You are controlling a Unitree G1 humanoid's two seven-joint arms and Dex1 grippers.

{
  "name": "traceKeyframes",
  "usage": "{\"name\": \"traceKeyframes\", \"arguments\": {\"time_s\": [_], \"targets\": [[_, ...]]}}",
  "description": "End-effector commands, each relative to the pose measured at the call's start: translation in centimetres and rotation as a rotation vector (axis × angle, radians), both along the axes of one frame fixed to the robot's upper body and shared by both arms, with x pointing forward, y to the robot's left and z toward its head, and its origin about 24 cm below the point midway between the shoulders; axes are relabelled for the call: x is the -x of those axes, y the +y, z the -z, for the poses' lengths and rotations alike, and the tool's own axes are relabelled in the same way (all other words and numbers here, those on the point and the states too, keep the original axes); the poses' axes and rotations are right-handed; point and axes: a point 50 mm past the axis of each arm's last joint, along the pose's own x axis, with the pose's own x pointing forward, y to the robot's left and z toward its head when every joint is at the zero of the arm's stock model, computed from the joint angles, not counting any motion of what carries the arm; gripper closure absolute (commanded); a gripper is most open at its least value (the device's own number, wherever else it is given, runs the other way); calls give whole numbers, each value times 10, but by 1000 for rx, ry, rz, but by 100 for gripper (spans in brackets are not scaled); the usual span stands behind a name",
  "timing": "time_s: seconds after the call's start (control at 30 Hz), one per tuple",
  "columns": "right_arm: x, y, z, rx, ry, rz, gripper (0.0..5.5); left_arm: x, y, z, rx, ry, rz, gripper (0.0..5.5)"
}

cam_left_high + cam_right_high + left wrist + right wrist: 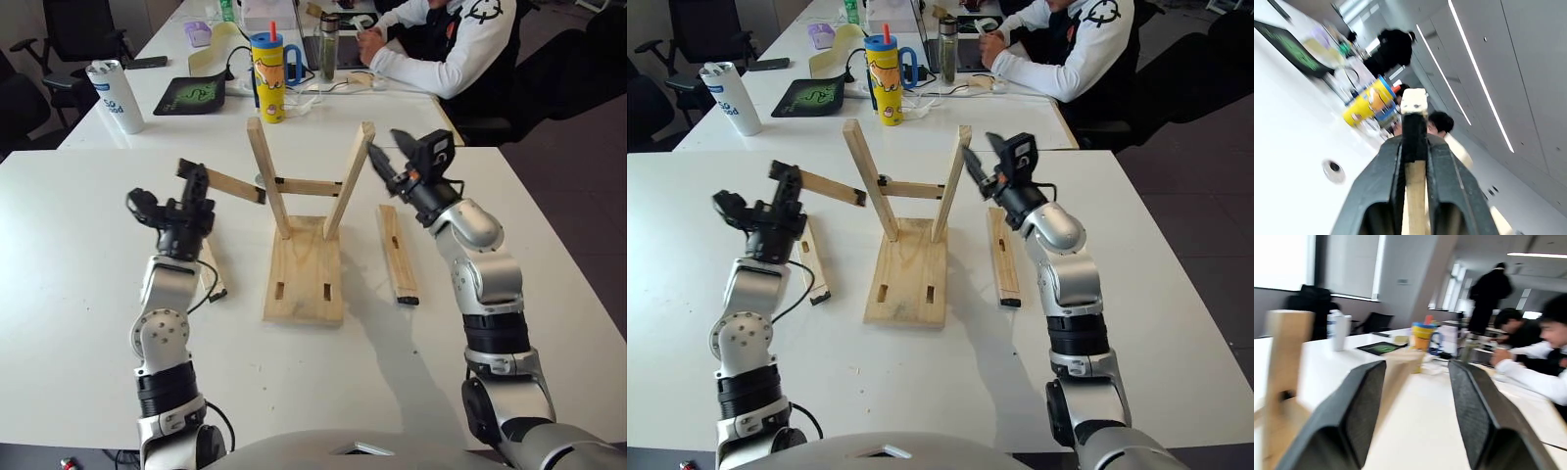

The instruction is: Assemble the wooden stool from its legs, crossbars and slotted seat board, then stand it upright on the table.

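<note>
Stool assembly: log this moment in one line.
left claw: shut on wooden bar, raised | right claw: open beside upright leg | seat board: flat, two legs standing

White table (69, 304), second table (157, 122) behind; black office chairs (83, 24); dark floor (578, 176); ceiling light strips (1476, 68); bright window (1283, 259).

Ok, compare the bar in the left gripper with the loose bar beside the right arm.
The held bar is off the table, clamped in the left gripper; the loose bar lies flat on it, untouched. The held bar runs crosswise toward the standing legs; the loose bar points away from the robot. Both are pale wood.
</note>
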Motion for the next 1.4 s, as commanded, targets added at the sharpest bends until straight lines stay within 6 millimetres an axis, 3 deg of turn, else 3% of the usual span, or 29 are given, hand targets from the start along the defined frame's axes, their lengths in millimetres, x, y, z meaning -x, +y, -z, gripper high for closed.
{"name": "traceKeyframes", "arguments": {"time_s": [0.03,0.2,0.37,0.47,0.57,0.73,1.13,1.4], "targets": [[-4,-14,-31,-82,-156,180,384,7,41,-22,-12,-77,-129,509],[-9,-36,-9,-83,-72,360,450,0,52,8,-162,129,-195,509],[-5,-50,56,40,68,491,450,6,42,46,-306,282,-241,509],[7,-46,93,80,157,469,450,10,34,54,-322,307,-234,509],[19,-35,113,93,197,429,450,9,29,56,-349,319,-239,509],[23,-21,114,94,183,388,450,8,29,61,-368,347,-288,509],[23,-21,115,115,189,365,450,13,28,85,-396,466,-368,509],[25,-18,117,120,198,351,450,7,32,88,-437,493,-412,509]]}}
